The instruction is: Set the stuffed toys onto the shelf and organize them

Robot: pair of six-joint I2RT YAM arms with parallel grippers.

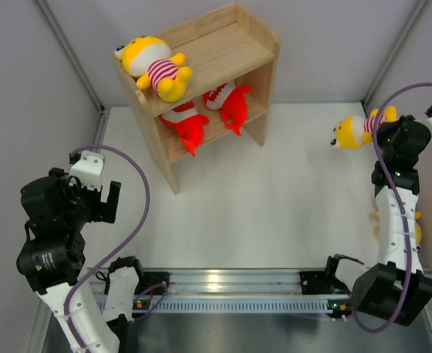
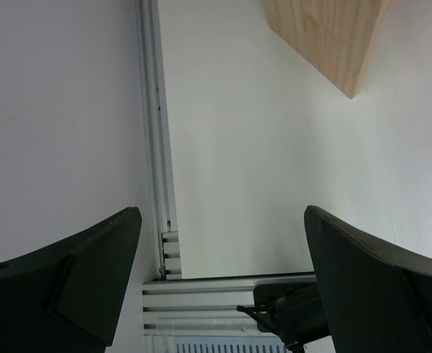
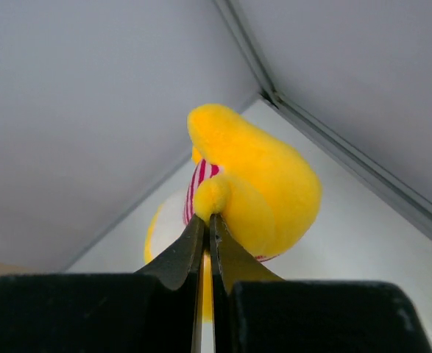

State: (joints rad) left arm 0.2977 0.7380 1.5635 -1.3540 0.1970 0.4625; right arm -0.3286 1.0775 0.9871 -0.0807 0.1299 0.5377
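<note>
**Right arm has a yellow toy pinched; three toys on the shelf**

Right gripper point(image 3: 207, 224): fingers clenched tight on a small yellow nub of the held yellow toy point(image 3: 256, 184). The nub is probably a paw or tail, but I cannot tell which. The grip takes only that bit of plush, not the body, so the toy hangs off the fingertips with its round yellow back toward the wrist camera. A sliver of red-and-white striped shirt shows beside the nub. In the top view the toy is off the table point(image 1: 274, 191), at the far right, well apart from the shelf point(image 1: 219, 48), with its head pointing left.

Left gripper point(image 2: 223, 272): fingers spread wide, grasping nothing. It is parked at the near left over bare table, seemingly to stay out of the way. A corner of the shelf's side panel shows at the far edge of its view.

The shelf stands far centre, turned at an angle. The top-tier yellow toy point(image 1: 155, 66) lies at its left end and overhangs the front rim slightly. Two red fish toys point(image 1: 188, 125) sit side by side on the lower tier, white mouths up. The right half of the top tier is bare, which looks the likely spot for the held toy.

A yellow shape point(image 1: 417, 225) peeks out behind the right arm, likely the fifth toy, but it is mostly hidden.
</note>
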